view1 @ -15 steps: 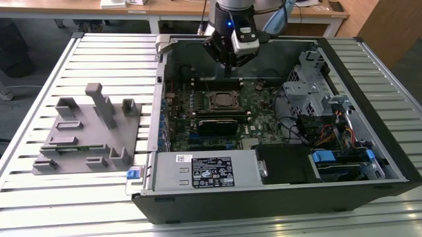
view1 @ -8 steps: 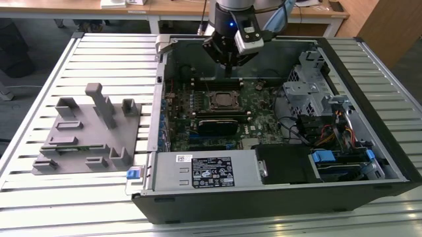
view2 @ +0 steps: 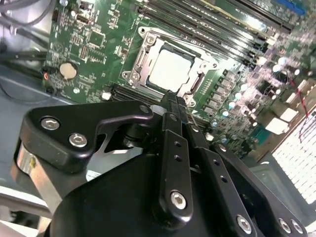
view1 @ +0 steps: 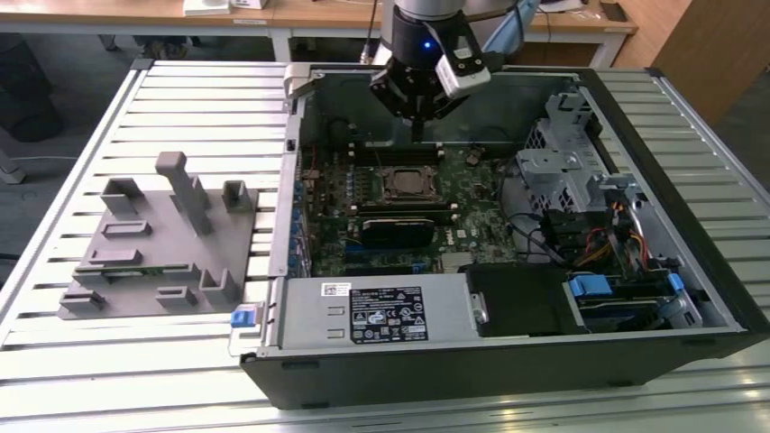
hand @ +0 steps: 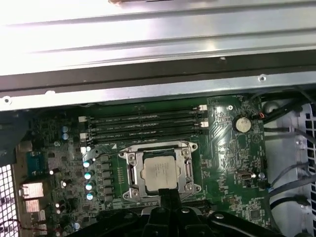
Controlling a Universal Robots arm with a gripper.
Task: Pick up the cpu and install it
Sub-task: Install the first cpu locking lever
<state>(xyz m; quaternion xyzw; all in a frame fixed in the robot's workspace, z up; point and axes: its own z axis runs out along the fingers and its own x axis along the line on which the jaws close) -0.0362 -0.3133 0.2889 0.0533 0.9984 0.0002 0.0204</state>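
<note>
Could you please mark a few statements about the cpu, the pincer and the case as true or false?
1. The cpu lies in the socket frame on the motherboard. True.
2. The pincer holds the cpu. False: it hangs above the board; the cpu lies in the socket.
3. The grey fixture stands inside the computer case. False: it stands on the slatted table, at the exterior view's left of the case.
4. A round coin battery sits on the motherboard. True.

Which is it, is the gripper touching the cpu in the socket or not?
Apart. In the exterior view the gripper hangs above the motherboard, and board shows between its tip and the cpu lying in the socket.
</note>
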